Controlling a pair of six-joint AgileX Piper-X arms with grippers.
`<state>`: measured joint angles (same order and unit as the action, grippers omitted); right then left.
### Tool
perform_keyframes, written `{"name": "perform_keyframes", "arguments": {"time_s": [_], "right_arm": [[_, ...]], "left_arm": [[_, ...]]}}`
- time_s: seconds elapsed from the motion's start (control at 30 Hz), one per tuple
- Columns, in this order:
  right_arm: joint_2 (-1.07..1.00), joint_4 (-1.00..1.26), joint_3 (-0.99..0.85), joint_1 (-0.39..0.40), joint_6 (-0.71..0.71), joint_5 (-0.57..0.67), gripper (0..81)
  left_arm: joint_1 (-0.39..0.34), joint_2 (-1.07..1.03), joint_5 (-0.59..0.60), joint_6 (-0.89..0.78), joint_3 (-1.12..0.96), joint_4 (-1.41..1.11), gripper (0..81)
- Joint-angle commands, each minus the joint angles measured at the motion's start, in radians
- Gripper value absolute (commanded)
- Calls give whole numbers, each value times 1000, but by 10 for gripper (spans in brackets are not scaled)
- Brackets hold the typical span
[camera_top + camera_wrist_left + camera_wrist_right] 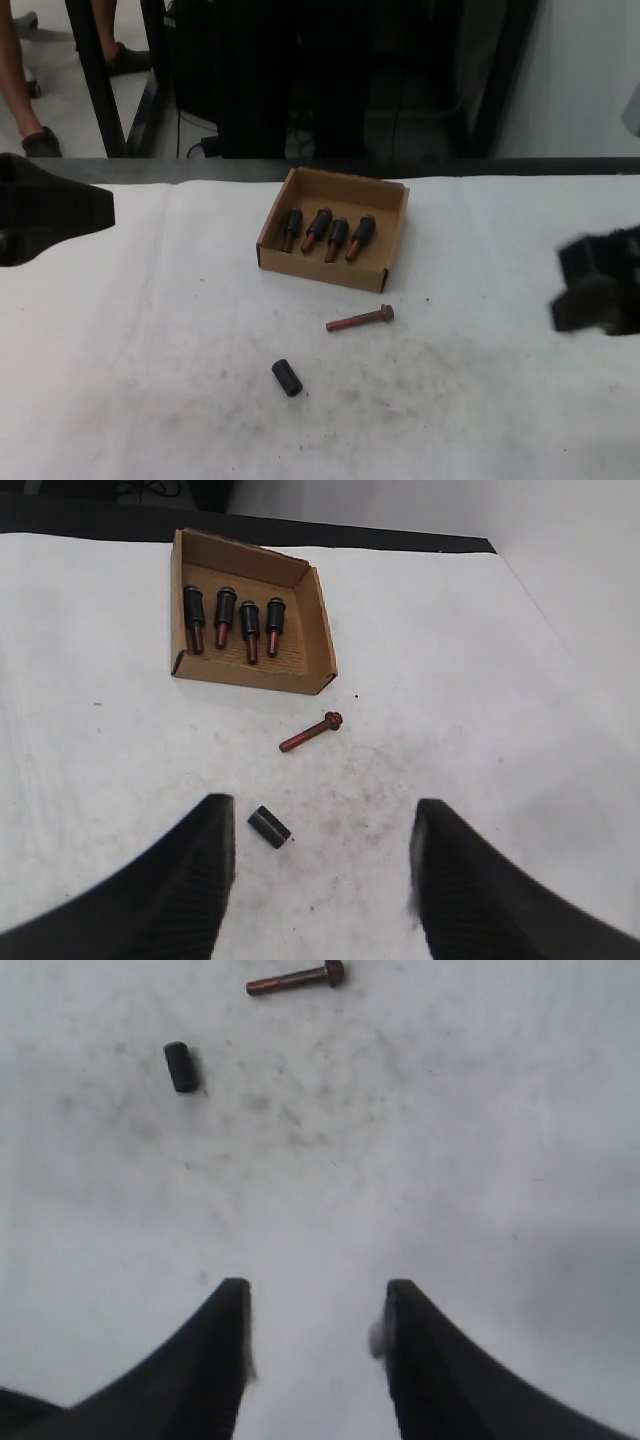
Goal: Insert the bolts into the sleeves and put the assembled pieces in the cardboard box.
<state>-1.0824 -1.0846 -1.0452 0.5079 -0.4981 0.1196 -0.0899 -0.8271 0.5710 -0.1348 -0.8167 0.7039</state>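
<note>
- Left gripper (322, 816): fingers apart, nothing held; right gripper (315, 1295): same, fingers apart and empty, high over the white smudged bench top (150, 380)
- Open brown cardboard box (320, 268) holds four assembled pieces (327, 233), black sleeves on copper-red bolts, side by side; the bare bench top is on the box's 3 o'clock side
- One pair is left: the loose copper-red flanged bolt (360, 319) lies flat at 5 o'clock of the box, head at its 3 o'clock end; the short black cylindrical sleeve (287, 377) lies on its side at 8 o'clock of the bolt, well apart from it
- Risk 1: the sleeve is round and lying down, so a pinch off its axis likely rolls or squirts it out across the bench
- Risk 2: the bolt is thin and flat on the surface, so fingertips may ride over the shank or drag the top instead of gripping
- Risk 3: a bolt held tilted against the sleeve bore probably jams at the mouth or pushes the sleeve out of the other grip
- Risk 4: both parts sit mid-bench, so arms converging there could clash
- Risk 5: the box looks light, so a low approach could shove its wall, or drop the fifth piece on top of the four
</note>
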Motion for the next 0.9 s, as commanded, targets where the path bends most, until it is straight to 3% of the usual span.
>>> {"name": "perform_keyframes", "arguments": {"time_s": [0.0, 0.3, 0.53, 0.67, 0.87], "right_arm": [[-57, 205, 38, 1, -194, 29, 414], [-435, 675, 21, 1, -652, 51, 373], [-647, 864, -2, 1, -1042, 53, 373], [-713, 911, -2, 1, -1137, 53, 368], [-747, 910, -2, 1, -1161, 32, 340]], "left_arm": [[-2, 0, -1, 5, -2, -5, 510], [-2, 0, -1, 5, -2, -5, 510], [-2, 0, -1, 5, -2, -5, 510], [-2, 0, -1, 5, -2, -5, 510], [-2, 0, -1, 5, -2, -5, 510]]}}
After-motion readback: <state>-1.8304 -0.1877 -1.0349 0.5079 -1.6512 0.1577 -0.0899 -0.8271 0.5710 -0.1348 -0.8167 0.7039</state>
